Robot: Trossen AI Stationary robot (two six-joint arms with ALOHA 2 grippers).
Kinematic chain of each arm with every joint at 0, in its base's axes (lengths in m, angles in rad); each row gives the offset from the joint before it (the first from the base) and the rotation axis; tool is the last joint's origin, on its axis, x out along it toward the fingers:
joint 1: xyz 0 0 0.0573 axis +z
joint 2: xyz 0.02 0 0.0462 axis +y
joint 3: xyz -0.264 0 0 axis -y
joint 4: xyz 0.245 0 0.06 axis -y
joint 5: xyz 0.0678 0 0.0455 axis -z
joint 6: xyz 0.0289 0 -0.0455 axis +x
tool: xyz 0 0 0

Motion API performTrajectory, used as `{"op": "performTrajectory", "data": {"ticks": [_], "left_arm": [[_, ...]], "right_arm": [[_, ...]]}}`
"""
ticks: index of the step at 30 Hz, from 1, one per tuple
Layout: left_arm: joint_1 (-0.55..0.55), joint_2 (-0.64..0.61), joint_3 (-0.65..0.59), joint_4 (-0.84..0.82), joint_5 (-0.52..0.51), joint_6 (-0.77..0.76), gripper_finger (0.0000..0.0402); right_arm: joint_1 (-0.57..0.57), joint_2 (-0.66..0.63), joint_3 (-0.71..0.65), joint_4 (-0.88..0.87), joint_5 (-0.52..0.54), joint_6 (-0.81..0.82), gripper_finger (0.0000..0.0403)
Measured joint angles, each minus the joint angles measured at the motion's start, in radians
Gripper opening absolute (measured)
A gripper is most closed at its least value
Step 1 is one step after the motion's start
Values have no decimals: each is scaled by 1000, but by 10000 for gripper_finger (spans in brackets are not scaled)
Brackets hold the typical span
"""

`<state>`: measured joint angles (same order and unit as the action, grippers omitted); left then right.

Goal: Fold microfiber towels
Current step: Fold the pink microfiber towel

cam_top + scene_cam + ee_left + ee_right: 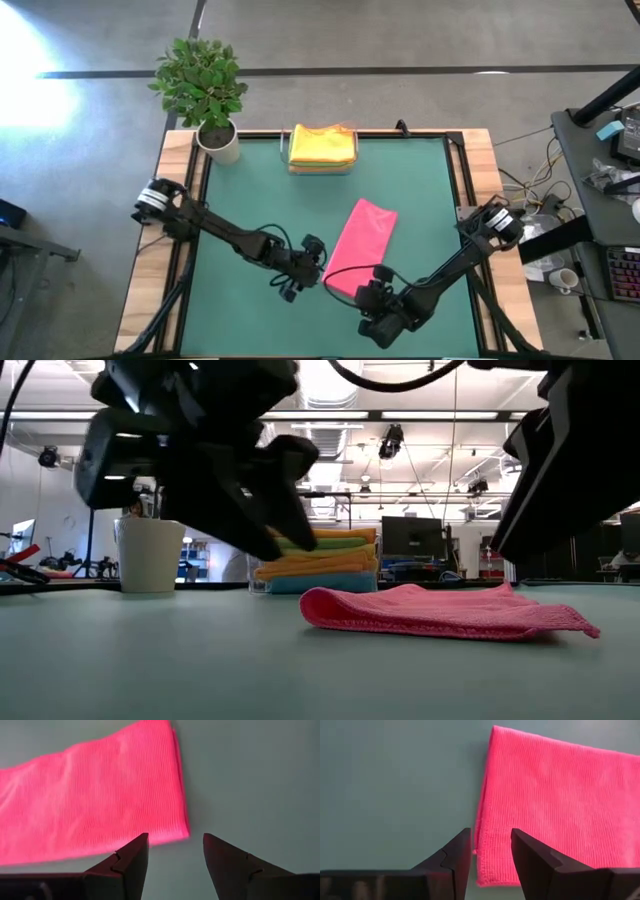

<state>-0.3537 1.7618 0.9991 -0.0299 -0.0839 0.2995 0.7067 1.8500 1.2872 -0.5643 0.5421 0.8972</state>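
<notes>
A pink microfiber towel (362, 243), folded into a long strip, lies flat on the green mat (260, 190), slanting from mid-table toward the near edge. The low view shows the pink towel (440, 610) as a low doubled pad. My left gripper (320, 263) hovers open just left of the towel's near end. In the left wrist view, the left gripper (175, 851) has its fingertips by a corner of the pink towel (90, 795). My right gripper (380, 276) hovers open above the near end. In the right wrist view, the right gripper (491, 847) has its fingers to either side of the edge of the pink towel (560, 805), near a corner.
A clear tray (322, 166) at the far edge holds a stack of folded towels (318, 557), yellow and orange on top. A potted plant (205, 90) stands at the far left corner. Bare green mat lies to the left and right of the pink towel.
</notes>
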Motion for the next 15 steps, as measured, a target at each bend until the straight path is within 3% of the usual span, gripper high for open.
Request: {"op": "performTrajectory", "data": {"ticks": [9, 15], "left_arm": [[-1, 87, 56, 32, 1, 11, 173], [0, 123, 57, 55, 1, 103, 173]], "right_arm": [[-20, 23, -4, 25, -25, -13, 132], [-32, 41, -10, 26, -69, -13, 132]]}}
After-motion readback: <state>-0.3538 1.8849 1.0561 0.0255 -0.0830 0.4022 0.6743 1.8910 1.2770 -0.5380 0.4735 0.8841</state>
